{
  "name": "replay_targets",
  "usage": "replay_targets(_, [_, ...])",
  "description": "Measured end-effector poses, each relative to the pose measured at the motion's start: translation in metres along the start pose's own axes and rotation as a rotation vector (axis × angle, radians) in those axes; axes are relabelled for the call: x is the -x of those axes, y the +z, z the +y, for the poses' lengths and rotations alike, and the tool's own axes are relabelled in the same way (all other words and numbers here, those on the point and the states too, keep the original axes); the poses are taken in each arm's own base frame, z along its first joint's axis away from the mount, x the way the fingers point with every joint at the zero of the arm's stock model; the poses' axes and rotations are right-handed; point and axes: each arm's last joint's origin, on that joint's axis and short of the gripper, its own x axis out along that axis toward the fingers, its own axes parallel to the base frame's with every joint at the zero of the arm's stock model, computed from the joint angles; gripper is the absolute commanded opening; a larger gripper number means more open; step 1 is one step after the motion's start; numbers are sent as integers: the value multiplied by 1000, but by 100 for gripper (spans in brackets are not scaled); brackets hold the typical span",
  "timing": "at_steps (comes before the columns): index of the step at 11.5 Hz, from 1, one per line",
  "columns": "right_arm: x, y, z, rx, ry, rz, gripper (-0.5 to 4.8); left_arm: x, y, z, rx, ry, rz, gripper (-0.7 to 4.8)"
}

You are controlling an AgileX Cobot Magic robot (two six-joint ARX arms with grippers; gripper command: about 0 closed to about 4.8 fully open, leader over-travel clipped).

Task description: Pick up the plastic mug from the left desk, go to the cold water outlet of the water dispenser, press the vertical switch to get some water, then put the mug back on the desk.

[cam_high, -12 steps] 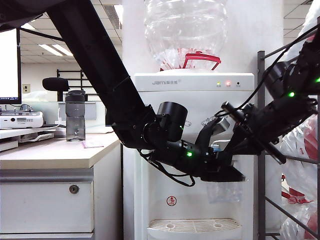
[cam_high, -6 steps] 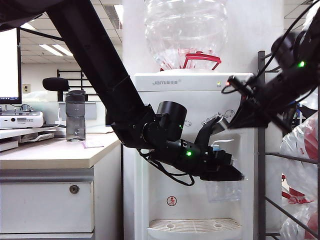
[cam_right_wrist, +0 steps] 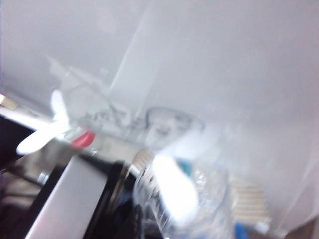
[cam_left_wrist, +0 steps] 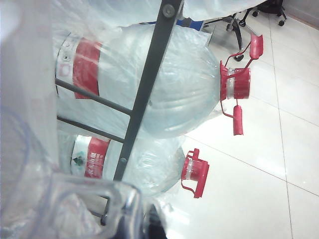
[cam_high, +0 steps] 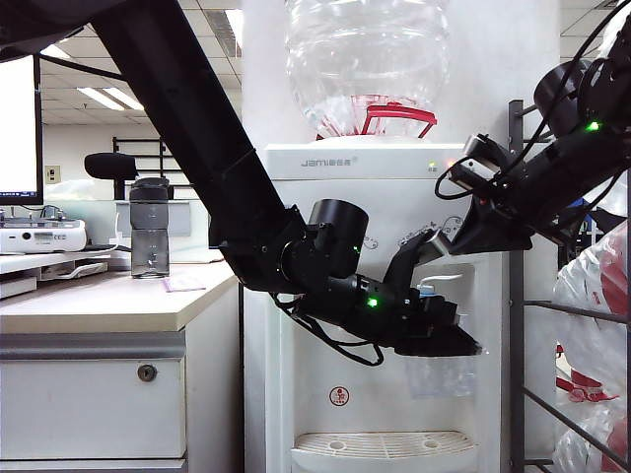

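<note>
Fingers of the left gripper (cam_high: 463,345) clamp the clear, crinkly mug (cam_high: 442,376) under the blue-banded tap (cam_high: 428,291), while the right gripper (cam_high: 473,236), closed and empty, hangs above beside the dispenser (cam_high: 325,197).

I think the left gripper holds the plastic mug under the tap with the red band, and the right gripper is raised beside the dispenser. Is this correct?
Not quite. In the exterior view the left gripper holds the plastic mug under the cold water outlet, the tap with the light-blue band, not the red one. The right gripper is indeed raised, in front of the water dispenser.
</note>
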Motion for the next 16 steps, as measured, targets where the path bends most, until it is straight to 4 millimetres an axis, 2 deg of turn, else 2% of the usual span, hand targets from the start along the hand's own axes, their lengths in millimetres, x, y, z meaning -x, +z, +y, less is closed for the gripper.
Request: replay_targets(16, [-26, -18, -15, 28, -5, 5, -5, 0, 1, 0, -2, -1, -2, -6])
